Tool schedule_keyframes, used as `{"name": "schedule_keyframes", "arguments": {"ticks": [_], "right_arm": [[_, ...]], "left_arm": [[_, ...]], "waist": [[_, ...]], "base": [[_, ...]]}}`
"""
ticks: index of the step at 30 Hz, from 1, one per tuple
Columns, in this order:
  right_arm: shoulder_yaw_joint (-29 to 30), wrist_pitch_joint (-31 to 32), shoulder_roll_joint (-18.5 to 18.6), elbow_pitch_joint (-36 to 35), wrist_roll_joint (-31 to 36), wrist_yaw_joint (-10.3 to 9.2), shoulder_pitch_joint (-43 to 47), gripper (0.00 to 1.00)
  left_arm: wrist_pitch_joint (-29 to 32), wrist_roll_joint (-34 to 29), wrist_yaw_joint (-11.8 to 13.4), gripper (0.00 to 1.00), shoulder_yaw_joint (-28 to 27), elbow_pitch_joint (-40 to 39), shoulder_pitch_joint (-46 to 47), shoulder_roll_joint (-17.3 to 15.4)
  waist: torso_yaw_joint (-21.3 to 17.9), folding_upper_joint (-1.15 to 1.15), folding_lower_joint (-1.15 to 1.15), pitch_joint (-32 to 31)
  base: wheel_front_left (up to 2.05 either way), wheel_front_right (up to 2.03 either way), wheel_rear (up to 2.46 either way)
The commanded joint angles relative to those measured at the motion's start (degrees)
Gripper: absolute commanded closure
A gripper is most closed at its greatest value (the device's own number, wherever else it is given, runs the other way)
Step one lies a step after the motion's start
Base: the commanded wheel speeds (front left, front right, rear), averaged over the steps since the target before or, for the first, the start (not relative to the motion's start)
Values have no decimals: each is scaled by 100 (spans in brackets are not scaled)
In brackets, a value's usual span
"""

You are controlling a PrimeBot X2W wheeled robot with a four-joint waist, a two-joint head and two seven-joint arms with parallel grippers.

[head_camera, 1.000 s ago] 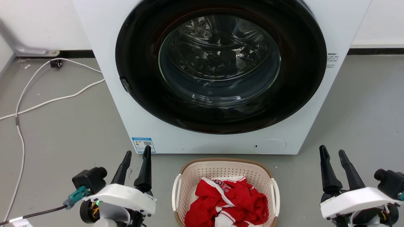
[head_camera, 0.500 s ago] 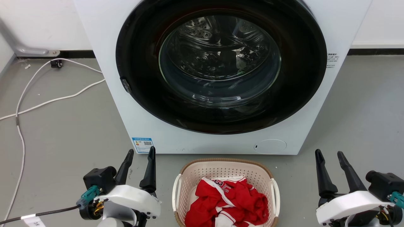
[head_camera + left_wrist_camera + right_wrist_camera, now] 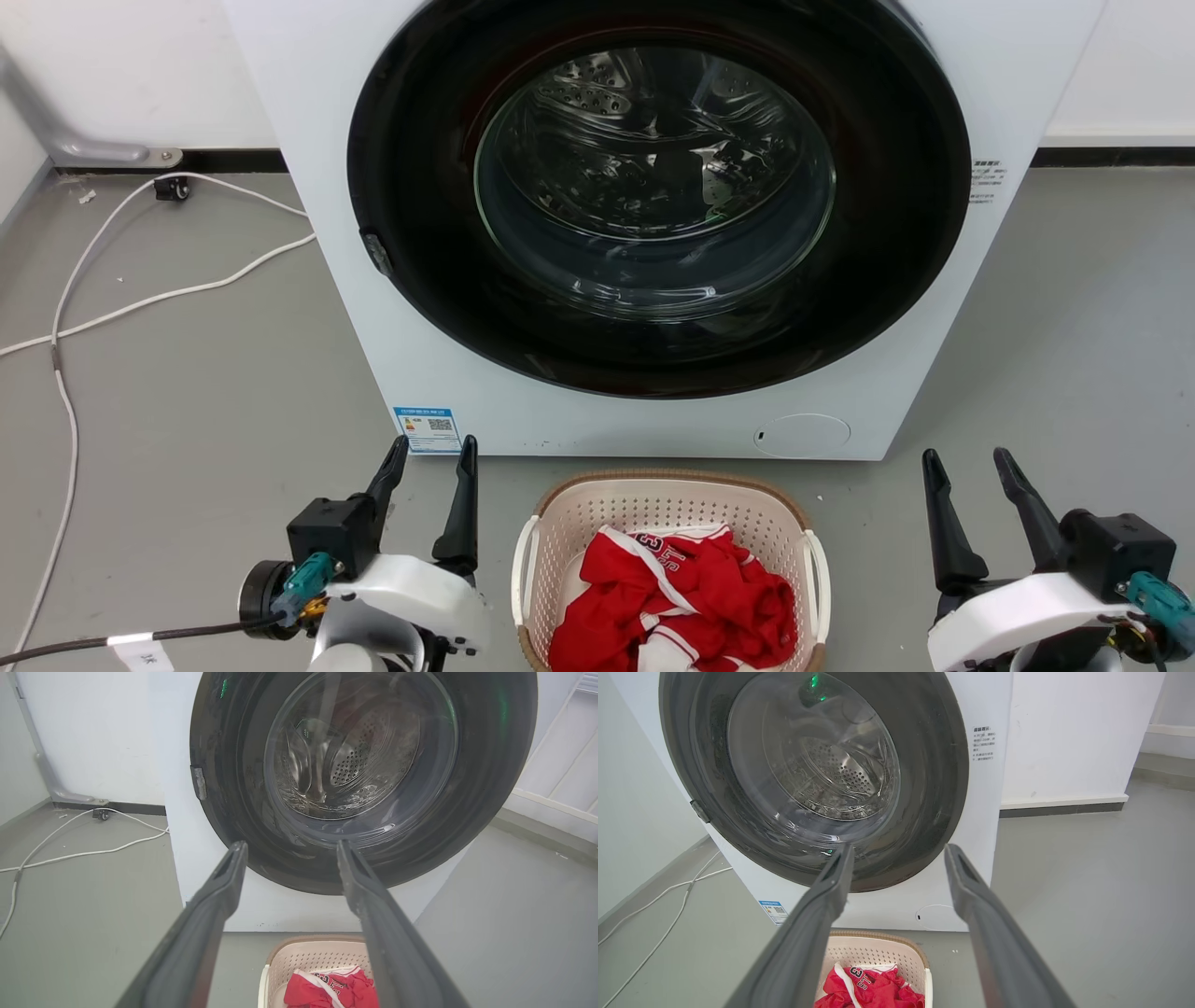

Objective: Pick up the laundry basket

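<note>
The laundry basket [image 3: 653,509] stands on the grey floor [image 3: 187,401] between the two grippers, to the right of the left gripper [image 3: 434,448] and to the left of the right gripper [image 3: 966,457]. Both grippers are released, fingers spread wide and holding nothing, and neither touches the basket. The left gripper is near the basket's left handle [image 3: 520,569]. The right gripper stands further off from the right handle [image 3: 820,579].

A crumpled red garment [image 3: 681,597] with white trim lies inside the basket.

Beyond both sets of fingertips rises the white washing machine [image 3: 392,308], its round glass door [image 3: 653,177] shut, with the basket's brown rim just short of its front. A blue label [image 3: 428,429] on the machine sits just ahead of the left gripper's tips. A white cable [image 3: 140,299] trails over the floor well to that gripper's left.

In the left wrist view the left gripper [image 3: 291,845] frames the door, with the basket [image 3: 308,956] low between its fingers. In the right wrist view the right gripper [image 3: 899,849] points at the door's lower edge, with the basket [image 3: 873,952] below, partly behind its left finger.
</note>
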State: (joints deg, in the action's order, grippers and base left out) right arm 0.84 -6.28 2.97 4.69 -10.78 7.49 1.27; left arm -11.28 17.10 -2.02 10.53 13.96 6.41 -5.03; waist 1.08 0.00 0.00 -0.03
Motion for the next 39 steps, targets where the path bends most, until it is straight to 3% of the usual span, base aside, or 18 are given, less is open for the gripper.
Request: {"name": "schedule_keyframes", "arguments": {"ticks": [1,15,39], "right_arm": [[-14,-47,-11,-61,129,0,20,0],[-13,-179,-14,-67,593,-1,77,0],[-6,-378,-17,35,833,-1,134,0]], "left_arm": [[-47,-120,15,0,21,-12,99,-36],[-209,-651,-25,0,73,100,98,2],[-400,-1052,-267,0,-40,333,94,142]], "waist": [[1,0,0,-1],[-3,0,0,-7],[11,0,0,-4]], "base": [[0,0,0],[0,0,0],[0,0,0]]}}
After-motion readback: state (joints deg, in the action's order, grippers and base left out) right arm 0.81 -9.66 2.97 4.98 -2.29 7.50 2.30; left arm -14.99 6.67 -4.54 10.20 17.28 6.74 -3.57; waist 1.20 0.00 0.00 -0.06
